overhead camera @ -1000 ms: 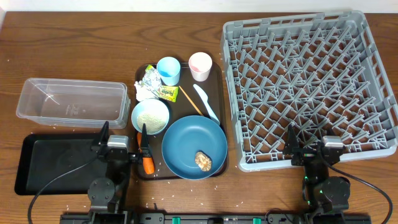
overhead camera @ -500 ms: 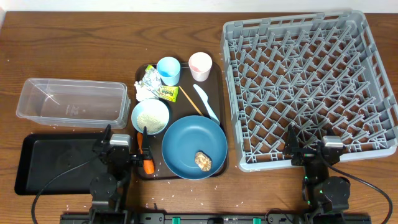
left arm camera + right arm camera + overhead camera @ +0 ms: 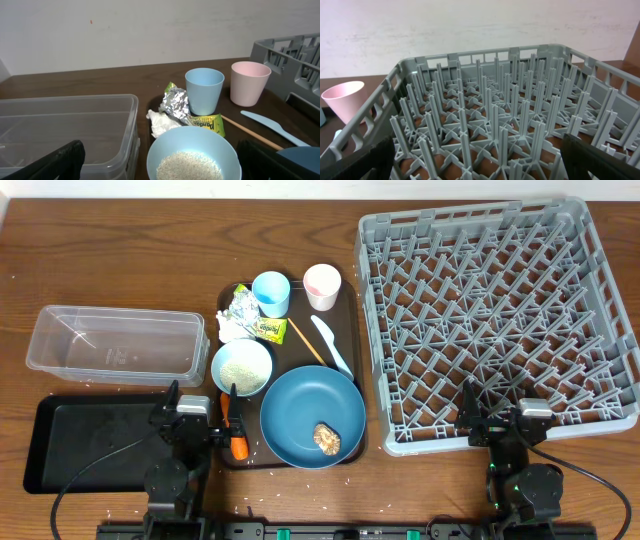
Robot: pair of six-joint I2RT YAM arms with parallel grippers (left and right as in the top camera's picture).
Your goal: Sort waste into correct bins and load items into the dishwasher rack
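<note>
Left fingers and right fingers both hang wide and empty, so I'd grab the foil first, right beside the blue cup at the tray's back, pinching from above so the cup stays up.

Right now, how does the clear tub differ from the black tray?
The clear tub is see-through with tall walls; the black tray is opaque and shallow. The tub sits farther back on the table; the tray lies nearer the front edge. Both are rectangular, similar in length, and left of the brown serving tray.
</note>
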